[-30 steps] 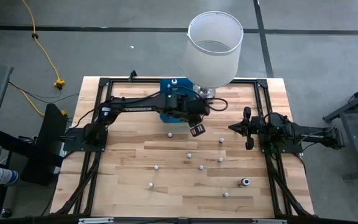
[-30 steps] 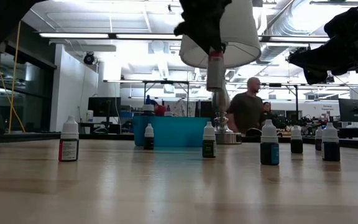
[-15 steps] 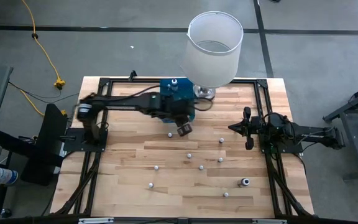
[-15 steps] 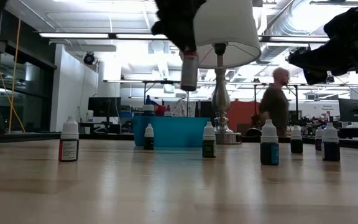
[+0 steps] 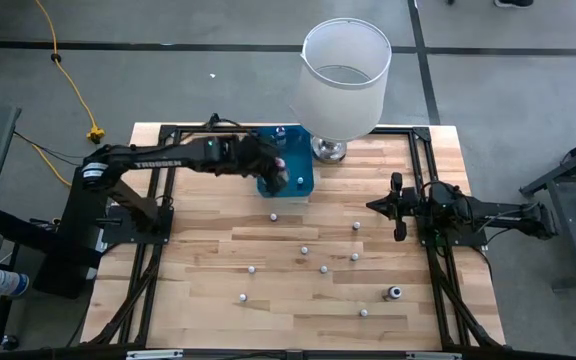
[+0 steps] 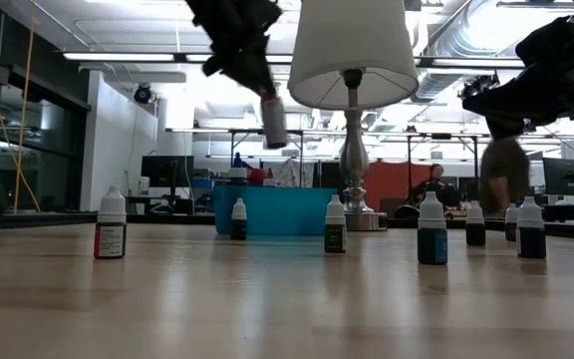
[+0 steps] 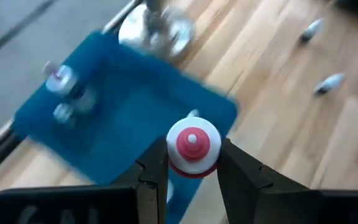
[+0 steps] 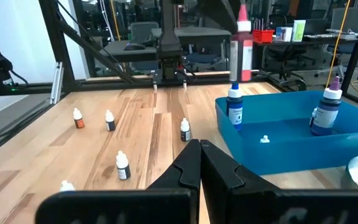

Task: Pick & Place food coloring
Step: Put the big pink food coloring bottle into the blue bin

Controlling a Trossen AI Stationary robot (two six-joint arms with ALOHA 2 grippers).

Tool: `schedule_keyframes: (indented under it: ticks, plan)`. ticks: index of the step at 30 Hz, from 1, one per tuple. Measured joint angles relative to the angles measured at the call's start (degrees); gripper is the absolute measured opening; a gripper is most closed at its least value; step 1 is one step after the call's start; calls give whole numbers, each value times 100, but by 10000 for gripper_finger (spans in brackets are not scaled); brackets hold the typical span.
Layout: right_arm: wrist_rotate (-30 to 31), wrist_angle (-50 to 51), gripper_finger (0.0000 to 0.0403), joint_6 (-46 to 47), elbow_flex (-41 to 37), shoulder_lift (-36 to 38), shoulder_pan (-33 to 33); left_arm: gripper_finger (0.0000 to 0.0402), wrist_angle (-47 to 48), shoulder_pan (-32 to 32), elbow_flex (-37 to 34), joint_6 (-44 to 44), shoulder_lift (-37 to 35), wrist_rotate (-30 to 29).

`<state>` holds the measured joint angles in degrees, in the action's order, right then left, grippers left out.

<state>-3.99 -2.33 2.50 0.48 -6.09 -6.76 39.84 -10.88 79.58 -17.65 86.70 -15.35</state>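
My left gripper (image 5: 280, 172) hangs over the blue tray (image 5: 298, 180) at the table's far side, shut on a red food coloring bottle (image 7: 192, 144) with a white band below its red tip. The same bottle (image 6: 274, 120) shows below the fingers in the low view. At least three more bottles (image 8: 234, 106) (image 8: 327, 109) stand upright in the tray. Several small white-capped bottles (image 5: 305, 250) stand scattered on the wooden table. My right gripper (image 5: 400, 205) waits shut at the table's right side, holding nothing. My left gripper pinches the red bottle by its two sides (image 7: 173, 155), near its upper end, between the two fingers. The fingers slant down from the table's left. The bottle hangs below them, slightly tilted and lifted clear above the blue tray.
A lamp with a big white shade (image 5: 345, 75) stands on a metal base (image 5: 328, 150) just right of the tray, close to the left gripper. One dark bottle (image 5: 394, 293) lies on its side near the front right. A black frame (image 5: 158, 200) borders the table.
My left gripper has carried the red bottle toward the table's left and far edge, from beside the lamp base to above the blue tray. It stays shut on the bottle, which remains lifted clear. A person has walked across the room behind.
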Motion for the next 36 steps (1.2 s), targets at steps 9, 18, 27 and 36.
schedule_keyframes:
  ticks: [9, 18, 27, 36]
  plan:
    - [-2, 0, 0, 0, -1, 4, 0, 92, -333, -808, -34, 136, -14, 68]
    - [-2, -2, 0, 2, 1, 9, 0, 92, -1131, -1443, -797, 362, -7, 552]
    - [-2, -2, 0, 1, 0, 9, 0, 92, -1553, -1811, -1051, 1124, 369, 989]
    - [-2, -2, 0, 0, 0, 9, 1, 92, -1842, -1885, -1051, 1537, 933, 1083]
